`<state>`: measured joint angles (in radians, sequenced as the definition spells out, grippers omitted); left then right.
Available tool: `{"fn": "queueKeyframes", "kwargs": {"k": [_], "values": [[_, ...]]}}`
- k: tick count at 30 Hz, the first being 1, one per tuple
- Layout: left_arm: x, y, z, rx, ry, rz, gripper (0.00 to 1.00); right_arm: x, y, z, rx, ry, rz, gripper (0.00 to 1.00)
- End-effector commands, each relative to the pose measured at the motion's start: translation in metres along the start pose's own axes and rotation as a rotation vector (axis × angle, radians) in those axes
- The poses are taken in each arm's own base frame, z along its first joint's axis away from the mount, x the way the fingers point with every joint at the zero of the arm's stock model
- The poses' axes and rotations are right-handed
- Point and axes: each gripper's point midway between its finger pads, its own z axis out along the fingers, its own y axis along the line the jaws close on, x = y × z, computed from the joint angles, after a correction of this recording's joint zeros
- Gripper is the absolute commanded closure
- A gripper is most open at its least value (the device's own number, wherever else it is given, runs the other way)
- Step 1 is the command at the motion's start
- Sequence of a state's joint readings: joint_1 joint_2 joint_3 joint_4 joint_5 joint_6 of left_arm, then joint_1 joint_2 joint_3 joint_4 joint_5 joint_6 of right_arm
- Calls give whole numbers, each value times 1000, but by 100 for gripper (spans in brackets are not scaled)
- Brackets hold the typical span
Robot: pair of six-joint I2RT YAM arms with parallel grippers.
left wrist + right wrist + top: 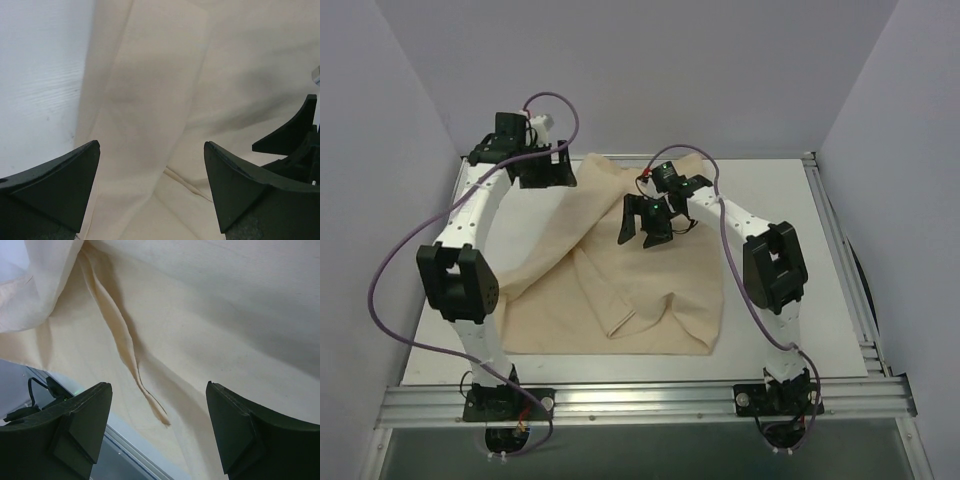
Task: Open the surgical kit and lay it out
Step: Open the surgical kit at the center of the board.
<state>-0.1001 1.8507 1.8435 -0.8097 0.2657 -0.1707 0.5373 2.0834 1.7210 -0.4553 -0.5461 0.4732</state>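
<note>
The surgical kit shows only as its beige cloth wrap [620, 270], lying partly unfolded over the middle of the table with long creases and a doubled flap toward the front. My left gripper [548, 172] hovers at the cloth's far left corner. In the left wrist view this gripper [151, 145] is open over a cloth fold [150, 90], nothing between its fingers. My right gripper [642, 225] hangs over the cloth's middle. In the right wrist view it [158, 386] is open above the cloth [200, 315] and a hemmed edge [131, 360], holding nothing.
The white table [840, 260] shows bare to the right of the cloth and along the left edge [35, 90]. An aluminium rail [650, 400] runs along the front, another [835, 230] down the right side. Grey walls close in the left, back and right.
</note>
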Motion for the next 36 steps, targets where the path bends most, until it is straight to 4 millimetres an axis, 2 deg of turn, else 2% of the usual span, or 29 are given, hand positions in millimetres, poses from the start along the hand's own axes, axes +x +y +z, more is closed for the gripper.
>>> {"fn": "queueKeyframes", "kwargs": {"k": [1, 3, 4, 5, 6, 7, 8, 9, 10, 11, 12, 13, 14, 16, 18, 24, 33, 36], "values": [[-50, -28, 23, 169, -90, 120, 6, -11, 7, -37, -16, -58, 23, 23], [-55, -33, 37, 216, -78, 139, 5, -11, 2, -39, 3, -58, 31, 23], [-48, -33, 56, 256, -38, 149, 5, -12, 0, -41, 7, -62, 35, 23], [-60, -38, 55, 278, -66, 171, 5, -12, -4, -42, 13, -61, 41, 23], [-58, -38, 60, 290, -51, 178, 4, -11, -7, -42, 20, -58, 45, 23], [-52, -35, 76, 307, -25, 183, 3, -11, -9, -43, 24, -61, 49, 23], [-61, -36, 75, 301, -48, 193, 3, -12, -13, -44, 27, -63, 60, 23], [-62, -34, 80, 296, -45, 187, 3, -11, -16, -44, 32, -61, 67, 23], [-55, -30, 93, 301, -21, 171, 3, -12, -17, -45, 35, -64, 71, 23], [-60, -29, 95, 302, -31, 169, 3, -12, -19, -45, 37, -65, 75, 23], [-55, -26, 100, 296, -6, 151, 3, -11, -20, -44, 39, -62, 77, 23], [-46, -22, 115, 298, 24, 128, 0, -11, -21, -44, 42, -62, 80, 23], [-43, -25, 119, 317, 34, 121, 0, -11, -23, -44, 45, -63, 80, 23], [-35, -24, 131, 311, 54, 106, 10, -11, -26, -42, 48, -62, 91, 23], [-27, -22, 143, 305, 71, 100, 14, -12, -27, -41, 48, -61, 97, 23], [-18, -17, 161, 245, 88, 87, 19, -12, -29, -38, 44, -54, 101, 23], [-5, -13, 173, 198, 106, 96, 19, -8, -32, -33, 46, -33, 96, 24], [1, -14, 174, 197, 130, 98, 26, -5, -34, -32, 49, -24, 95, 24]]}}
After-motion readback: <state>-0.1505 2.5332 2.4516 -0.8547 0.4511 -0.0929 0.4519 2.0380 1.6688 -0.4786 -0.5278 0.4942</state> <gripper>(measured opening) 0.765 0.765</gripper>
